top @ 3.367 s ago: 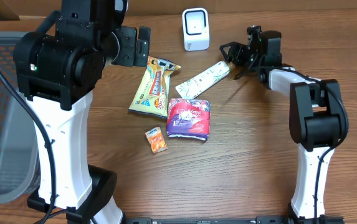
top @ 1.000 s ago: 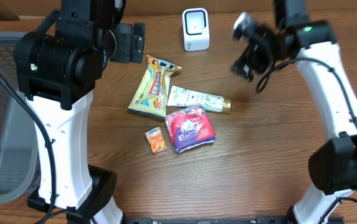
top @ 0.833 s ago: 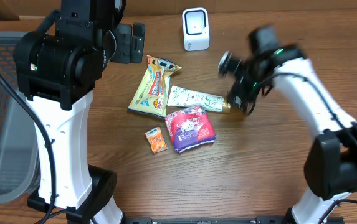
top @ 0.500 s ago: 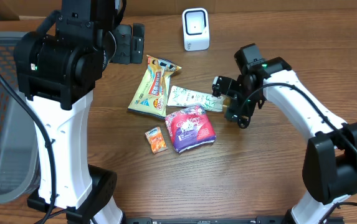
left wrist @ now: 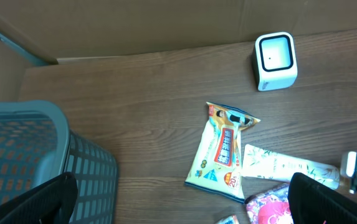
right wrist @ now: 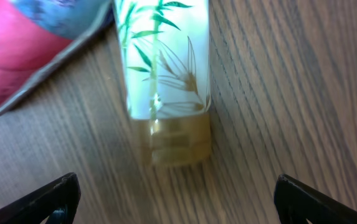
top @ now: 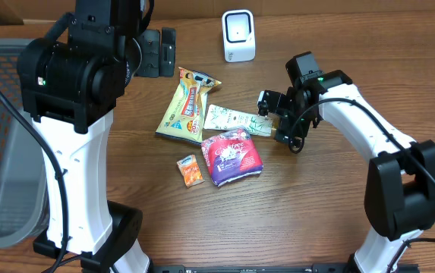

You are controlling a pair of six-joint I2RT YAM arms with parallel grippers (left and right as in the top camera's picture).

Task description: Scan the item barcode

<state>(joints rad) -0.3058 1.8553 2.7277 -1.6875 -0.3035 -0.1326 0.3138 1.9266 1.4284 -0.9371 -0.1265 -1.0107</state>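
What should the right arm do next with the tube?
Probably lower the right gripper and close on the tube near its gold cap. The jaws stand open with the cap centred between them and nothing held, and the white scanner has yet to see the tube.

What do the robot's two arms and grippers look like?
The left arm and right arm have white links between chunky black joint housings, thin black cables alongside and a small green light each. The left gripper and right gripper are black with blunt fingers.
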